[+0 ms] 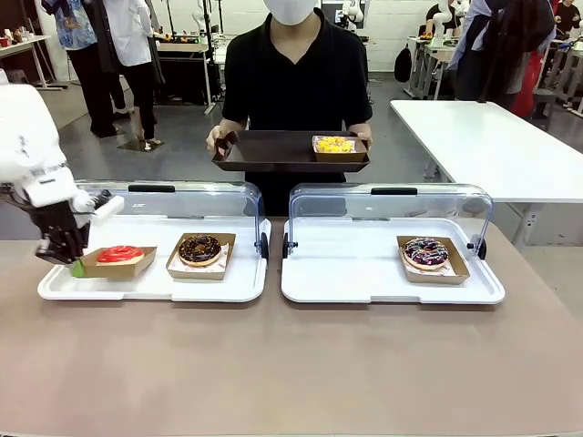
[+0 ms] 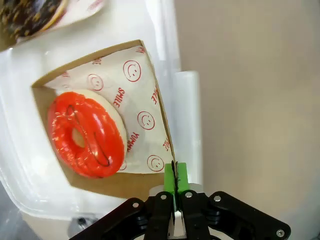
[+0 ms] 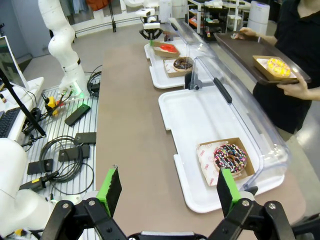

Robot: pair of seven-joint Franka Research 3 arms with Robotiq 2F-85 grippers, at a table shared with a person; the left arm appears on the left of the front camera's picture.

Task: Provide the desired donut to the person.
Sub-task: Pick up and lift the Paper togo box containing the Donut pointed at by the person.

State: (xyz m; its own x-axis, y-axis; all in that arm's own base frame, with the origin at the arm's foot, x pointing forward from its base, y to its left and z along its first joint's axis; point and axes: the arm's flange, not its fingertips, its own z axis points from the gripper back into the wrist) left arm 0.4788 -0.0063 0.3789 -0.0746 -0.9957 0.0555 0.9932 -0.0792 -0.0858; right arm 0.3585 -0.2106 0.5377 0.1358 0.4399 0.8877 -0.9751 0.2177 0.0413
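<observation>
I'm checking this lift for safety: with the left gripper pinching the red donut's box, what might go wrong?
1. The left gripper is shut on just one thin wall of the cardboard box. Once lifted, the box may tilt and the red donut could slide out.
2. The chocolate donut's box sits close beside it and could get nudged.

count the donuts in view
4: red donut and chocolate donut on the left white tray, sprinkled donut on the right white tray, yellow donut on the dark tray the person holds.
</observation>
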